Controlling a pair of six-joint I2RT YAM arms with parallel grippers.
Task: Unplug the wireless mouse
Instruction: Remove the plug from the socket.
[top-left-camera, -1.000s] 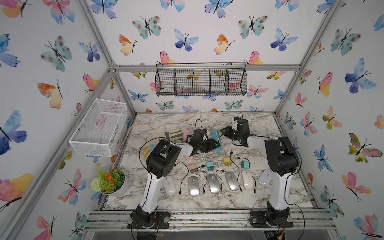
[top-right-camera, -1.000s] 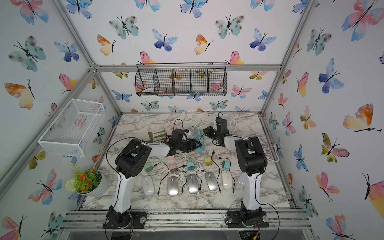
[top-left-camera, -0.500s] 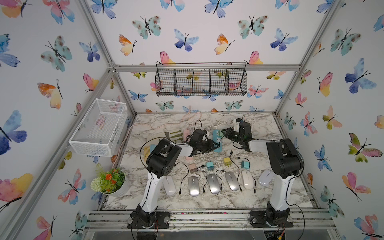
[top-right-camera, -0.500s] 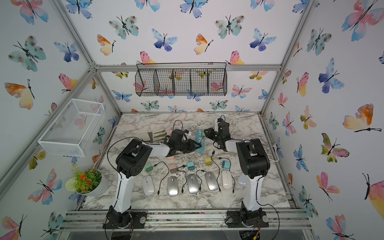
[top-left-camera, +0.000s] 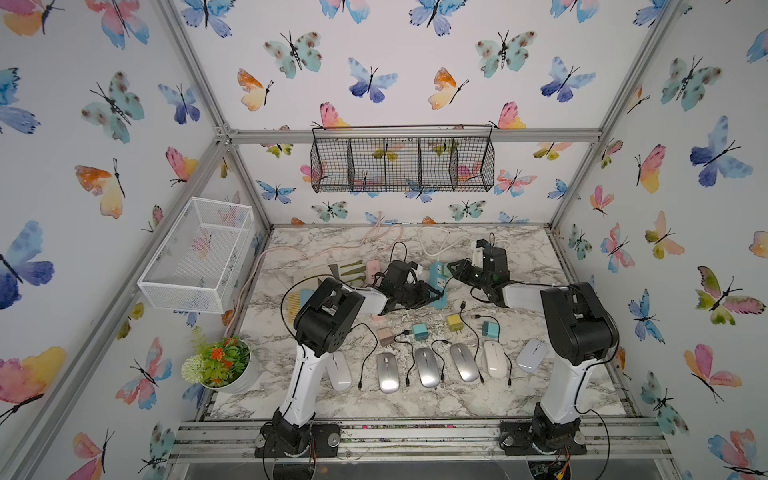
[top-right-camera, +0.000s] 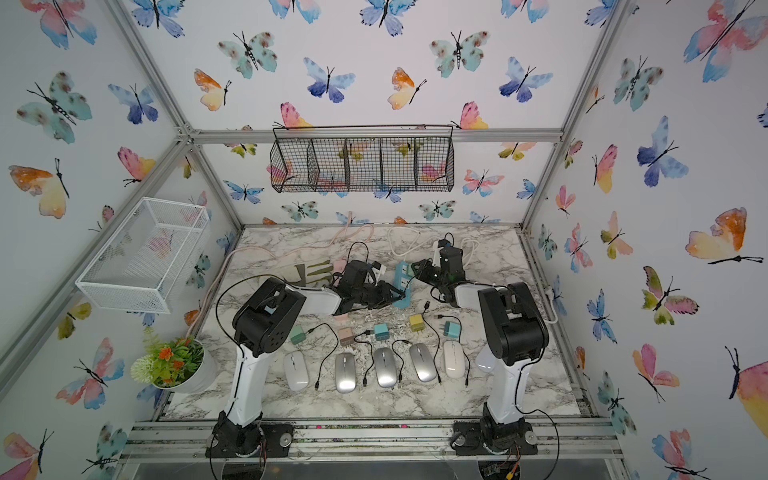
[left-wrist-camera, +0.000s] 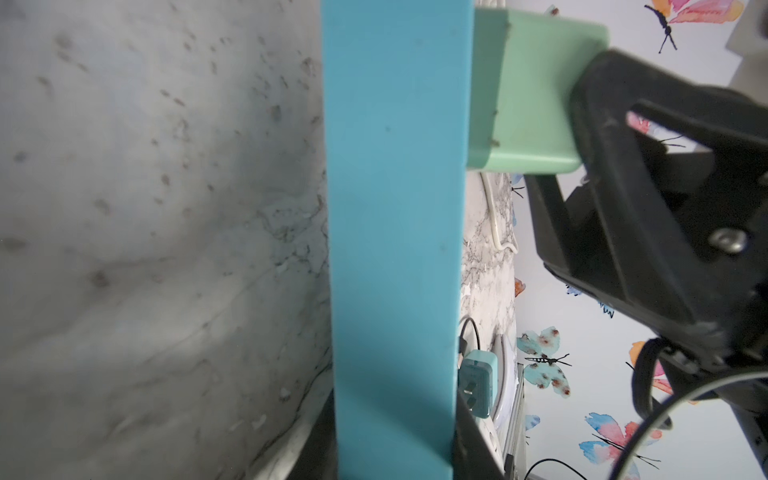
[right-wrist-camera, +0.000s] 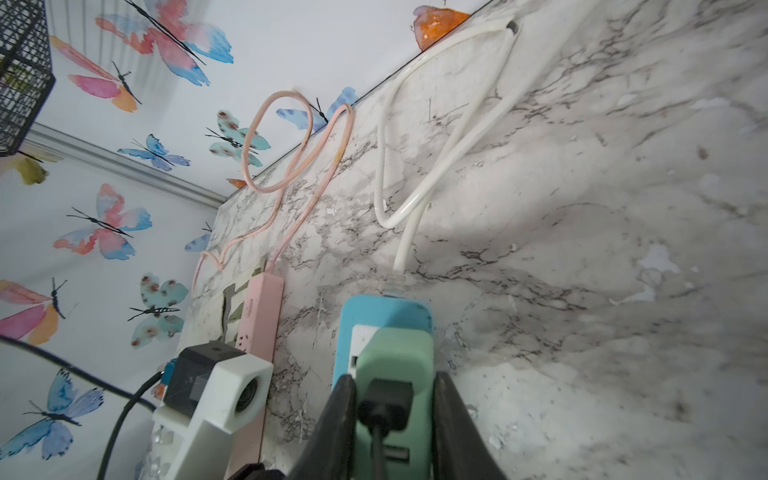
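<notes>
The left gripper (top-left-camera: 433, 296) clamps the long blue plastic power strip (left-wrist-camera: 395, 208), apparently bracing it, while the right gripper (right-wrist-camera: 392, 401) pinches the plugged-in mint-green plastic charger cube (right-wrist-camera: 395, 353), ready to pull.

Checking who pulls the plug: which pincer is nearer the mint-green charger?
Right. The right pincer clamps the green charger; the left pincer grips the blue power strip further along, apart from it.
</notes>
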